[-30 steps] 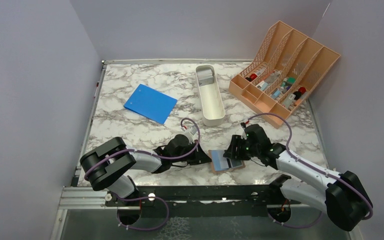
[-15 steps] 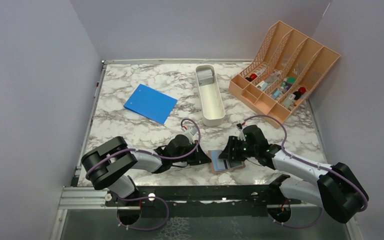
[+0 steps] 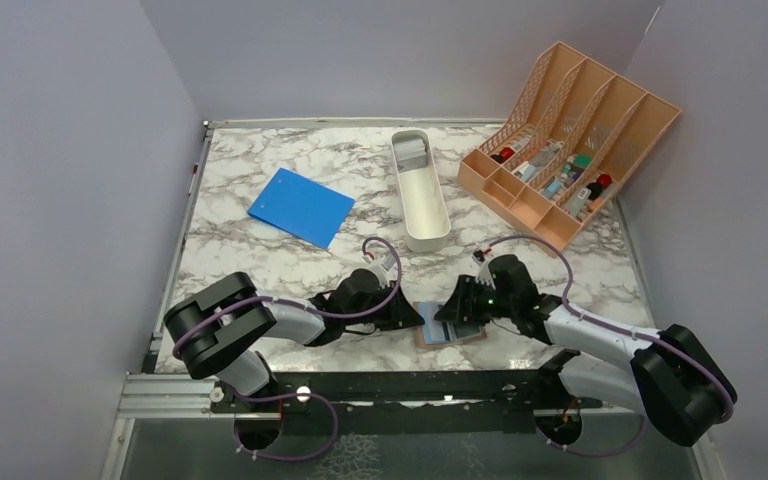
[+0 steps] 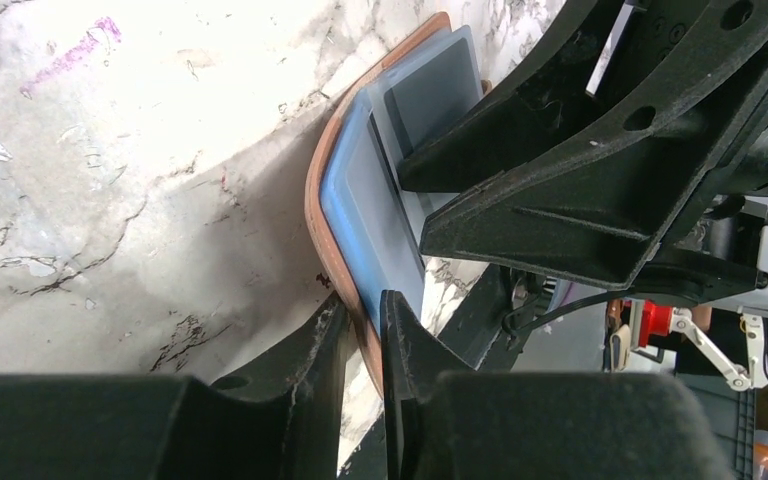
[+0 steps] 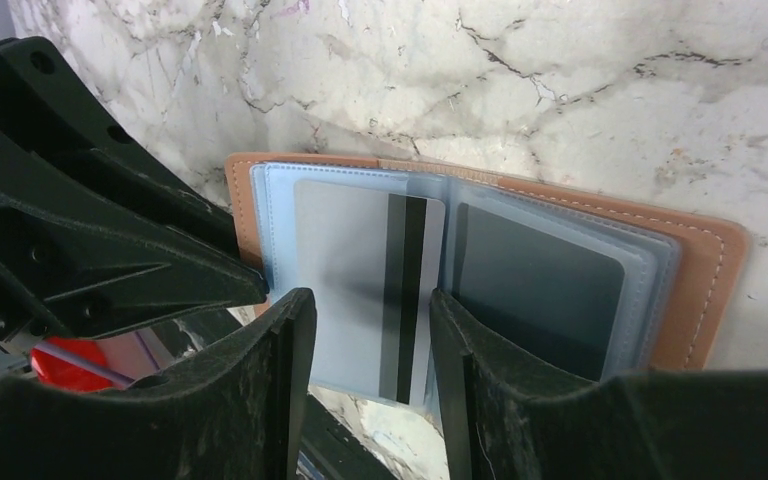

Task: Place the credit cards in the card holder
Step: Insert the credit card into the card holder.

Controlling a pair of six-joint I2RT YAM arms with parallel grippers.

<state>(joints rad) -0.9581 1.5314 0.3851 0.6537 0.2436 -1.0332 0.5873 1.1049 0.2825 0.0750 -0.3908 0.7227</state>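
The brown card holder lies open near the table's front edge, its pale blue pockets up. A pale credit card with a black stripe lies on its left page, its lower end past the pocket. A dark card sits in the right page. My right gripper is open, one finger beside each long edge of the pale card; I cannot tell if they touch it. My left gripper stands slightly open around the holder's brown left edge, with a thin gap showing beside it. In the top view, both grippers meet at the holder.
A blue notebook lies at the back left. A long white tray stands behind the holder. A peach lattice organiser with small items is at the back right. The black front rail runs just below the holder.
My right gripper has moved slightly left, still over the card holder and the pale card. My left jaws have parted slightly on the holder's edge.
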